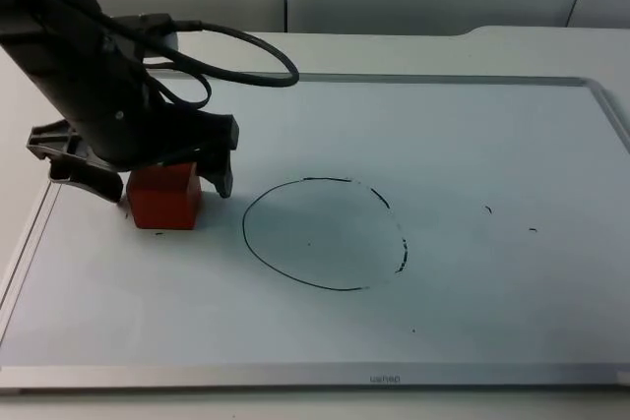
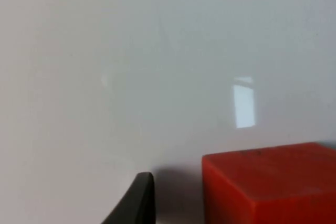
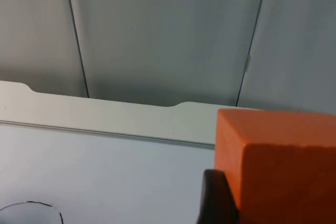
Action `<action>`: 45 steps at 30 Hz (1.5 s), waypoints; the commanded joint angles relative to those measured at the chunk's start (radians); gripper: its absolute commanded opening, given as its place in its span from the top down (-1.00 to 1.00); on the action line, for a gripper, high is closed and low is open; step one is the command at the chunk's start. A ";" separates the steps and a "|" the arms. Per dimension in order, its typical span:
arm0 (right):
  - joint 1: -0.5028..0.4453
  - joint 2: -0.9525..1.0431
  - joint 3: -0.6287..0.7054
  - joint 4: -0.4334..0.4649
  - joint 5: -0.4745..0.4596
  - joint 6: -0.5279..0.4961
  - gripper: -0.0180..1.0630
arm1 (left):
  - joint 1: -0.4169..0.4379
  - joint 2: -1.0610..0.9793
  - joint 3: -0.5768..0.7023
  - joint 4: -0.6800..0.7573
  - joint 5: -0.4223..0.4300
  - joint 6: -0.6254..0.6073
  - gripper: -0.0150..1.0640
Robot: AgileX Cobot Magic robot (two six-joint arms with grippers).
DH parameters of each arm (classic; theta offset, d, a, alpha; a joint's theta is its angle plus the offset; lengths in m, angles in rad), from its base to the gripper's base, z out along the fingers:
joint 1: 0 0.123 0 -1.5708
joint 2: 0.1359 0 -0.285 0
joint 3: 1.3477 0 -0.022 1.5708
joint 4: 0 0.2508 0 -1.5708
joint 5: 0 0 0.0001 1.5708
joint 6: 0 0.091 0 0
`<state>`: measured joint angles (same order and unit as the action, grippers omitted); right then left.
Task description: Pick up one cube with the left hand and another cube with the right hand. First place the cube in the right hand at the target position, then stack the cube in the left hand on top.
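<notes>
Straddling red cube, left hand beside circle.

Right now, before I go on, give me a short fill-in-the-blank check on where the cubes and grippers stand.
1. In the top view the left gripper straddles a red cube that sits on the ____.
2. That red cube lies ____ the drawn circle.
3. In the right wrist view the right gripper carries an ____ cube.
4. The number of cubes lying inside the circle is ____.

Missing words: table; outside; orange; zero
</notes>
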<state>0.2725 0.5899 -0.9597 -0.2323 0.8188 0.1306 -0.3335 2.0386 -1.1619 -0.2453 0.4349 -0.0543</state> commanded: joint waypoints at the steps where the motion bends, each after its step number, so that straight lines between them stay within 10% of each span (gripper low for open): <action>1: -0.005 -0.007 0.006 0.002 -0.030 0.001 0.97 | -0.012 -0.002 -0.003 -0.002 -0.017 -0.002 -0.93; 5: -0.005 -0.007 0.006 0.002 -0.031 0.001 0.97 | -0.012 -0.001 -0.003 0.010 -0.020 -0.002 -0.88; 11: -0.005 -0.007 0.006 0.004 -0.032 0.001 0.97 | -0.012 -0.001 -0.003 0.017 -0.044 0.003 -0.03; 22: -0.005 -0.007 0.006 0.003 -0.032 0.001 0.97 | -0.012 -0.003 -0.003 0.012 -0.058 -0.059 0.30; 26: -0.005 -0.007 0.006 0.003 -0.032 0.001 0.97 | -0.012 -0.013 -0.003 0.014 -0.017 -0.059 0.98; 45: -0.005 0.227 -0.094 0.038 0.042 -0.020 0.97 | -0.012 -0.326 -0.003 0.064 0.261 0.021 0.98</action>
<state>0.2725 0.7737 -1.0292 -0.2120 0.8650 0.1242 -0.3401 1.7568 -1.1619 -0.1974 0.6706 -0.0339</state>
